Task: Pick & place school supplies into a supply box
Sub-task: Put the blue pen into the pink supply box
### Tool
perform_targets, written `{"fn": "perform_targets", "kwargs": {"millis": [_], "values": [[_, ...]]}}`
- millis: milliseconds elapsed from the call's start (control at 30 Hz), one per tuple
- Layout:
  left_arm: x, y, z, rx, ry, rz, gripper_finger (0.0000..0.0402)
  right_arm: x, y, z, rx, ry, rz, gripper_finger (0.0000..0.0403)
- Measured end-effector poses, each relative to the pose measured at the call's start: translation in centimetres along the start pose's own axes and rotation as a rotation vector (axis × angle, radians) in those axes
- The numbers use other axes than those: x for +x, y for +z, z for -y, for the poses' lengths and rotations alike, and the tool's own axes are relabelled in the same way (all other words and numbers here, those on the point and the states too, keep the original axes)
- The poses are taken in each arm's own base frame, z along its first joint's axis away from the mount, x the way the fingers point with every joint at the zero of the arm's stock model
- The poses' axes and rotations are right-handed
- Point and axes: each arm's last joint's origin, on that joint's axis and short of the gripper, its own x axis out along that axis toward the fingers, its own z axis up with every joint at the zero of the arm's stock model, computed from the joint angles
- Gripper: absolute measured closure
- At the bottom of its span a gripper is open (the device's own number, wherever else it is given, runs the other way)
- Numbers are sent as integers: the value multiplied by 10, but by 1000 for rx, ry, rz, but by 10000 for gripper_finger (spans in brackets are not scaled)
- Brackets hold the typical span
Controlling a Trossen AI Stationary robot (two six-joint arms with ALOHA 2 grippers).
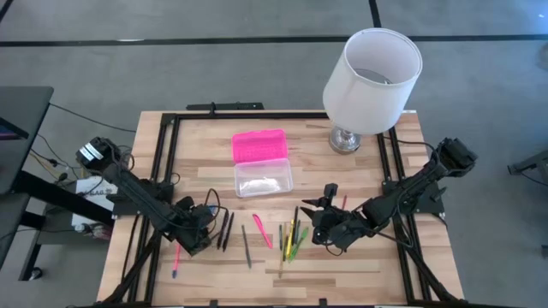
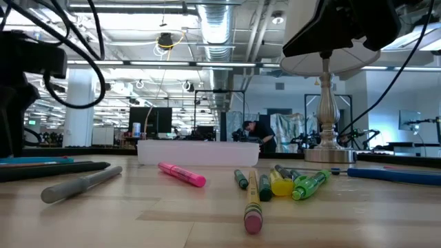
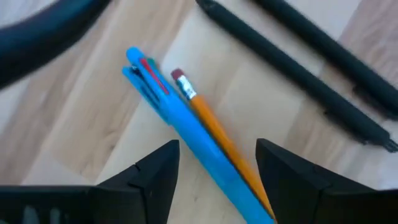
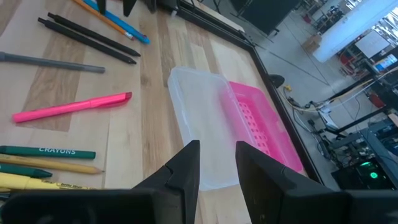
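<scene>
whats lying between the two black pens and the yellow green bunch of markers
In the high view, a grey pen and a pink highlighter lie between the black pens and the marker bunch, each apart on bare wood.

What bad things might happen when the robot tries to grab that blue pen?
The left hand is open over the blue pen, but an orange pencil lies touching it, so it might grab both or flick one away. The two black pens nearby could get bumped. The supply box sits near the white lamp, which an arm might knock.
</scene>
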Motion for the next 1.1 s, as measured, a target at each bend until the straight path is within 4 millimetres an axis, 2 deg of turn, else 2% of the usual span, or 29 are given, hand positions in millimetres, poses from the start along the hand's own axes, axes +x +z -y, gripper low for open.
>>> {"fn": "perform_targets", "kwargs": {"millis": [200,500,700,900,1100], "values": [[-5,-2,-12,21,78,-25,194,0,0,0,7,0,0,303],[18,-5,-17,-24,-25,-19,194,0,0,0,8,0,0,303],[19,-5,-20,-8,-25,-26,194,0,0,0,8,0,0,303],[17,-7,-24,107,-17,-75,195,0,0,0,8,0,0,303],[18,-4,-26,273,-45,-127,233,0,0,0,8,0,0,303]]}}
